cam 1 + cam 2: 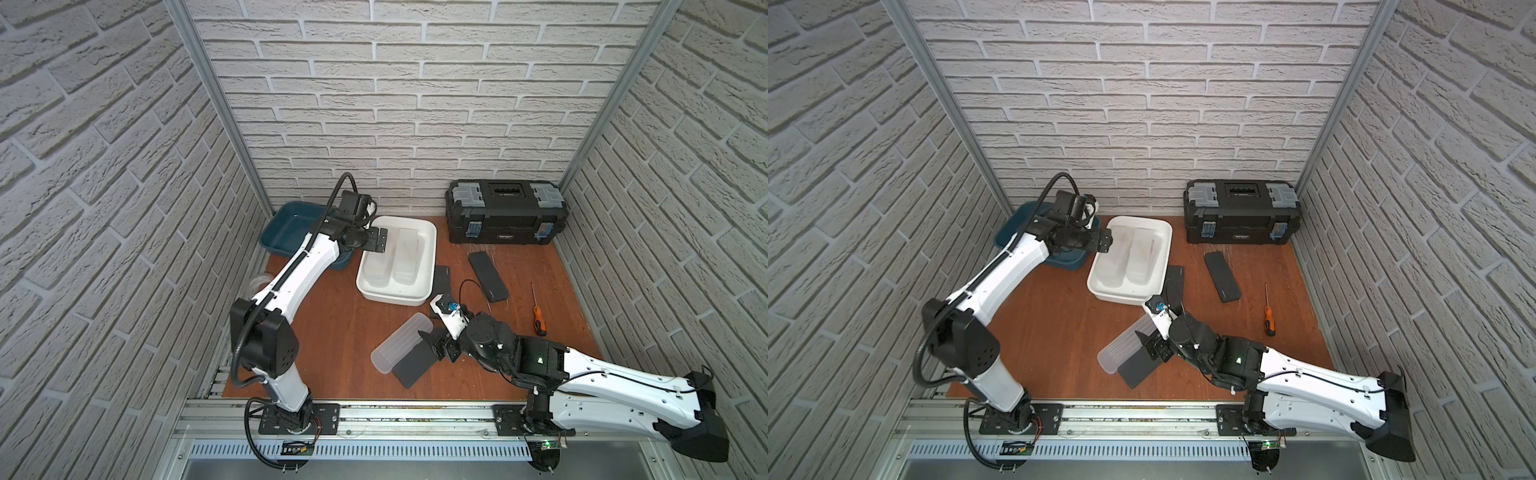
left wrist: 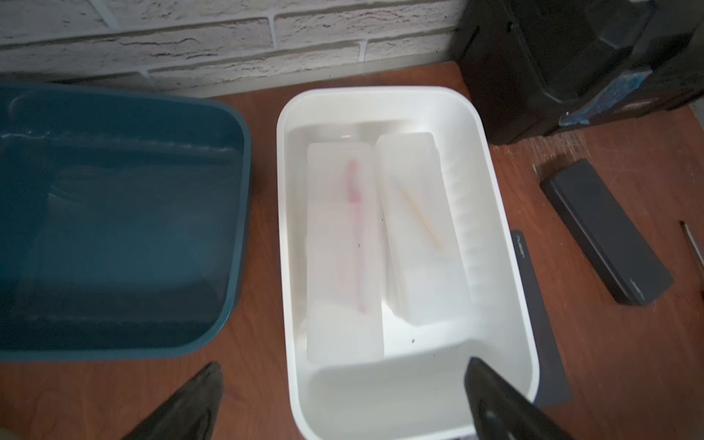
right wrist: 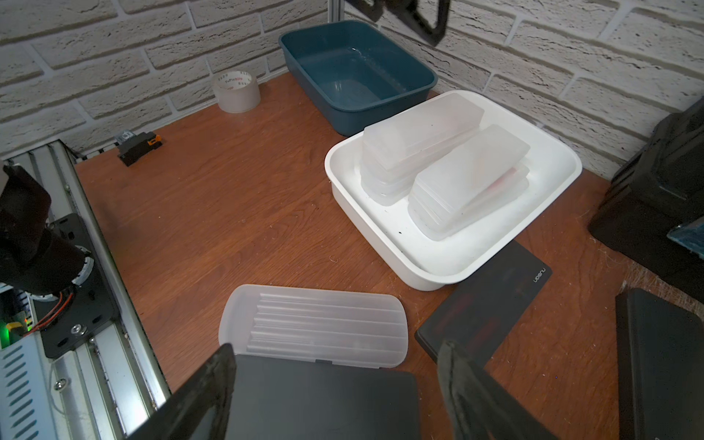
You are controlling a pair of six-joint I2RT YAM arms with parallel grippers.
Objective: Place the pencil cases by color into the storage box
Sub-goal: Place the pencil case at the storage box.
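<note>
Your right wrist view alone shows the whole tape roll by the wall, and the layers in the 2 stacks of frosted cases inside the white box. Your left wrist view alone shows a pink pen through the top of 1 stack. Only the top views give you the orange-handled screwdriver whole.

The front black case lies flat on the table. Its end lies below the fingers of your right gripper. Those fingers stand apart above it, and a sliver of table shows between the case and 1 finger. The loose frosted case lies just beyond, edge to edge with it. A 2nd black case is tucked against the white box's rim. A 3rd black case lies apart, near the toolbox.

Your left gripper hangs over the near end of the white box, fingers released and spread wide. The blue box stands just beside the white box.

Your left arm climbs from its base to a raised elbow, then stretches toward the back wall with the wrist bent down. Your right arm lies low, reaching from the right toward the centre.
</note>
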